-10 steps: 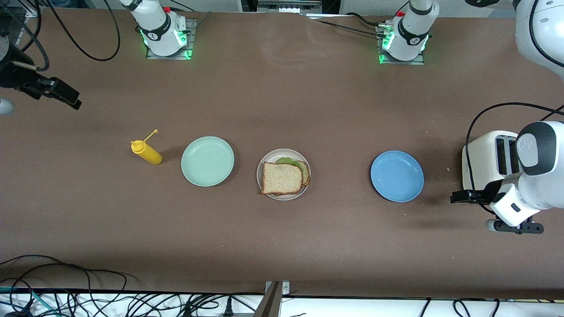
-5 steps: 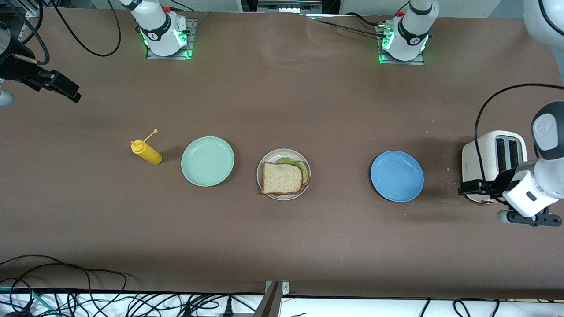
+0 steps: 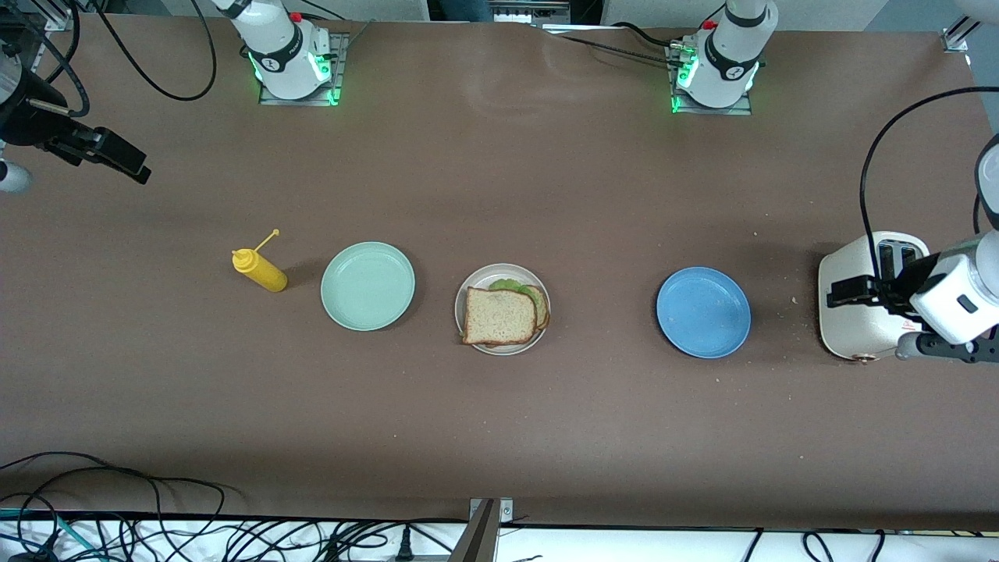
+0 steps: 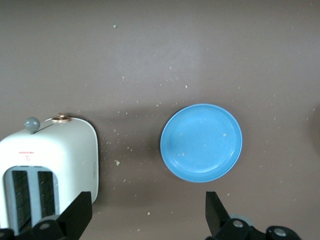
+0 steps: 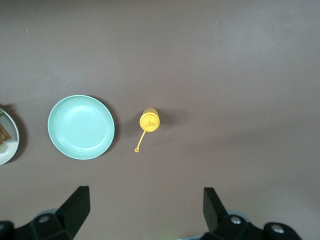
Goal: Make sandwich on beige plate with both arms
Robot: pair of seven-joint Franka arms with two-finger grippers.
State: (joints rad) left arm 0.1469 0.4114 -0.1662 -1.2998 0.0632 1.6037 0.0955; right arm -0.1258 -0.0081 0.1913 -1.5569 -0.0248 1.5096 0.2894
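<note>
Sitting on beige plate: sandwich; both grippers spread wide.

Mustard bottle, mint plate, blue plate, toaster

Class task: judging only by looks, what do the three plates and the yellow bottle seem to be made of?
The beige plate, mint-green plate and blue plate: probably matte plastic or melamine, given flat uniform colour with little glare. The yellow bottle: likely soft squeeze plastic, given its tethered cap.
</note>
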